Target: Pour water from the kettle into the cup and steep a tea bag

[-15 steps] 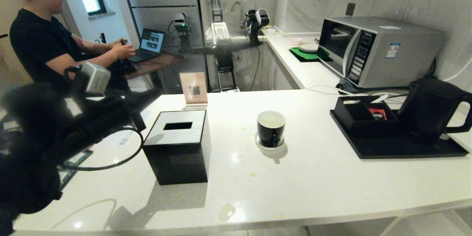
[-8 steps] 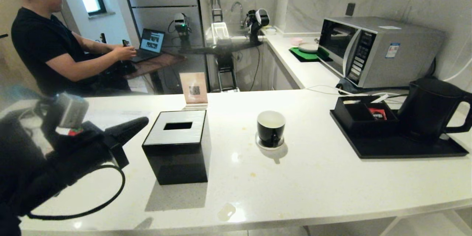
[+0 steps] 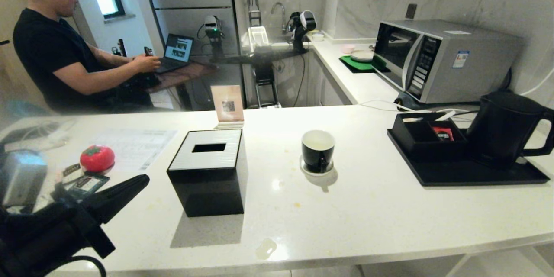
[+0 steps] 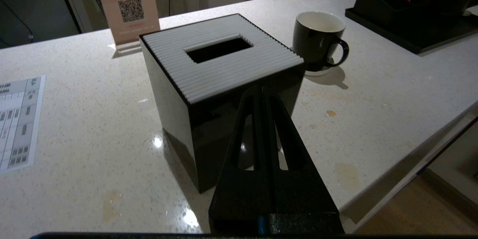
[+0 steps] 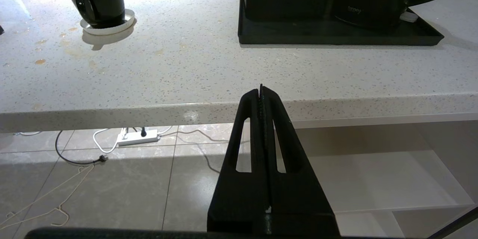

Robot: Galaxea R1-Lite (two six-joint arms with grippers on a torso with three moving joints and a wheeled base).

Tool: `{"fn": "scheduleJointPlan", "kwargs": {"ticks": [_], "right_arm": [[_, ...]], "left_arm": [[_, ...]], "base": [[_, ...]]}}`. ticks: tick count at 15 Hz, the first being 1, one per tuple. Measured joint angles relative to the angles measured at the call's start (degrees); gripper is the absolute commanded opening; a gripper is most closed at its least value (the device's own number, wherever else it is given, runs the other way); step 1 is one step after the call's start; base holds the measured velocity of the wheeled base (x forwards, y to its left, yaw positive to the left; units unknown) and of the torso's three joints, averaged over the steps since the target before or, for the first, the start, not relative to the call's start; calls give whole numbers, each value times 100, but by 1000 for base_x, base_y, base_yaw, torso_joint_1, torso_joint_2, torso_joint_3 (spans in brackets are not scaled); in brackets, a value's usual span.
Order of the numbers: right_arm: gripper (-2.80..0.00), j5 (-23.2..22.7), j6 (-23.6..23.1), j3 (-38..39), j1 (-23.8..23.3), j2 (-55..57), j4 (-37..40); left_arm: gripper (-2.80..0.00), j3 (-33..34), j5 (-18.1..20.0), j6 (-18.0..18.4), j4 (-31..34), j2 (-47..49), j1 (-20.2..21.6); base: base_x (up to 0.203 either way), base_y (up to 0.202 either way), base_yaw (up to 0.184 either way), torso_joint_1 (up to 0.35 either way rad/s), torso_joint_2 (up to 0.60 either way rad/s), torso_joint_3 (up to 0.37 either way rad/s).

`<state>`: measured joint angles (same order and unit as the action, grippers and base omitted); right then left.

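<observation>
1. I see the white speckled stone counter [image 3: 368, 216] spanning my head view; a person [image 3: 52, 52] in a black shirt sits beyond its far left end.
2. The matte black electric kettle [image 3: 504, 127] with loop handle stands upright on the flat black tray [image 3: 467, 175] at the counter's right, touching nothing but the tray.
3. The black tissue box with a ribbed white top [image 3: 207, 173] sits left of centre.
4. My left gripper [image 3: 140, 180] hangs low at the counter's near left, tips pressed together, empty, pointing at the box.
5. My right gripper [image 5: 261, 89] sits in front of the counter edge, tips pressed together, empty.
6. The glossy black cup with white interior [image 3: 318, 149] stands upright on its small white saucer [image 3: 317, 169], mid-counter, well apart from the kettle.
7. I cannot identify the tea bag.
</observation>
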<state>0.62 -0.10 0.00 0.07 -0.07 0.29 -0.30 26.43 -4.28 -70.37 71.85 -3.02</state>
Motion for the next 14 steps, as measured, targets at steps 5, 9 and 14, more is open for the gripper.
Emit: {"fn": "scheduleJointPlan", "kwargs": {"ticks": [5,9,14], "right_arm": [[-280,0,2,0,0,0,-2],[-280,-2,2,0,0,0,-4],[-280,-2,2,0,0,0,0]], "left_arm": [[-280,30,-395,-53,1720,-1563,5],[-280,30,-1010,-63,3214,-2835,0],[-280,-84,-1714,-60,5263,-4658,-4]], "base": [[0,0,0,0,0,0],[0,0,0,0,0,0],[0,0,0,0,0,0]]}}
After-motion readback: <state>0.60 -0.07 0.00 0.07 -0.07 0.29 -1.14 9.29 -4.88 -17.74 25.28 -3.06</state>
